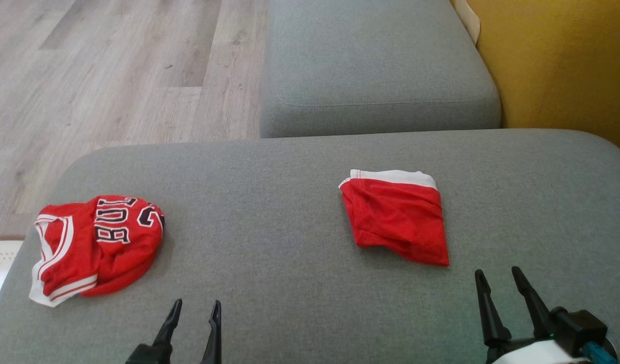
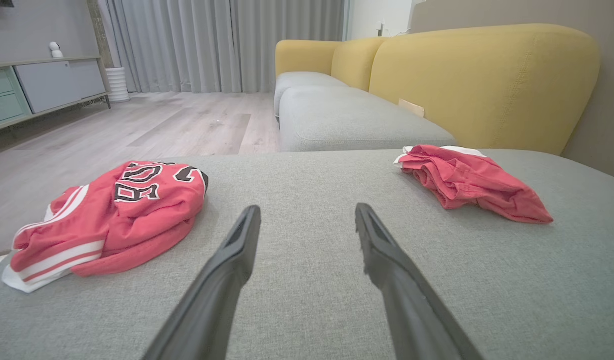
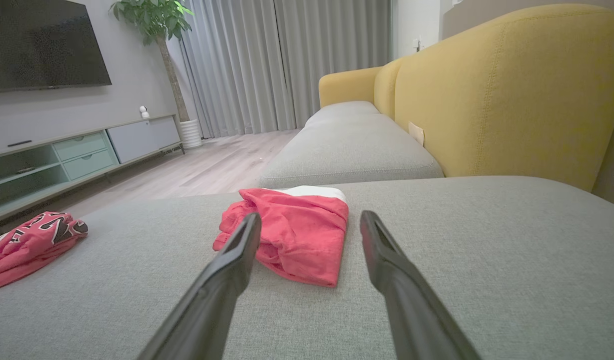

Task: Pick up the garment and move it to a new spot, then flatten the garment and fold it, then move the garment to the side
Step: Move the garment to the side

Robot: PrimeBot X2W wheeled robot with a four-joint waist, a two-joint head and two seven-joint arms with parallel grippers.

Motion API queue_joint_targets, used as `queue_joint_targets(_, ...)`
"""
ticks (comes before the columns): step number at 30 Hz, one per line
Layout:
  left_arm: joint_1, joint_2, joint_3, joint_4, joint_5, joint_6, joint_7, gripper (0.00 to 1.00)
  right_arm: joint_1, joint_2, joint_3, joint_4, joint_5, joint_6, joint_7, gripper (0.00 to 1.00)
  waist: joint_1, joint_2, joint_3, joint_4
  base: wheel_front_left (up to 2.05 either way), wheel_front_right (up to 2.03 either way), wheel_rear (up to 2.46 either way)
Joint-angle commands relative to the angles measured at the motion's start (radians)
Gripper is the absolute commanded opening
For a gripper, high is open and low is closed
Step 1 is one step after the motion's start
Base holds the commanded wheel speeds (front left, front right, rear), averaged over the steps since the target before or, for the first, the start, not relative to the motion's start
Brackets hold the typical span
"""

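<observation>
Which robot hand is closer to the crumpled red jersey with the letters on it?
Left. The left gripper sits just right of the jersey; the right gripper is far across the cushion, near the folded red shorts.

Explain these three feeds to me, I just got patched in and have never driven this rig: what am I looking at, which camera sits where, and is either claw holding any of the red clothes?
It is a wheeled robot with two arms, each ending in a two-fingered gripper. The top picture comes from its head, looking down on a grey sofa seat. There the left gripper shows at the lower left and the right gripper at the lower right. The other two pictures come from cameras on each wrist, looking along that arm's own dark fingers. Two garments lie on the seat: a crumpled red jersey with lettering on the robot's left, and a folded red garment with a white band nearer the right gripper. Both grippers are open and hold nothing; neither touches the cloth.
</observation>
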Motion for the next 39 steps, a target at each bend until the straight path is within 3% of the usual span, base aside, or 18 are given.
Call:
queue_joint_targets(1, -0.038, -0.006, 0.034, -0.038, 0.01, 0.01, -0.006, 1.0, -0.033, -0.009, 0.022, -0.031, -0.004, -0.001, -0.014, 1.0, 0.0, 0.0, -0.001, 0.0, 0.0, 0.0, 0.0)
queue_joint_targets(20, -0.05, -0.007, 0.012, -0.058, 0.042, 0.018, -0.006, 1.0, -0.039, -0.015, 0.015, -0.014, 0.012, -0.001, -0.014, 1.0, 0.0, 0.0, 0.053, 0.023, 0.0, 0.0, 0.0)
queue_joint_targets(26, -0.089, -0.008, -0.017, -0.081, 0.042, -0.005, -0.006, 1.0, -0.093, -0.008, -0.005, 0.041, 0.112, -0.001, -0.012, 1.0, 0.0, 0.0, 0.105, 0.062, 0.0, 0.0, 0.0)
queue_joint_targets(34, -0.127, -0.008, -0.066, -0.082, 0.043, -0.031, -0.006, 1.0, -0.322, -0.08, -0.05, 0.221, 0.26, -0.001, 0.171, 1.0, 0.0, 0.0, 0.173, 0.1, 0.0, 0.0, 0.0)
queue_joint_targets(39, -0.152, -0.008, -0.081, -0.083, 0.041, -0.042, -0.006, 1.0, -0.435, -0.135, -0.027, 0.302, 0.313, -0.001, 0.271, 1.0, 0.0, 0.0, 0.218, 0.12, 0.0, 0.0, 0.0)
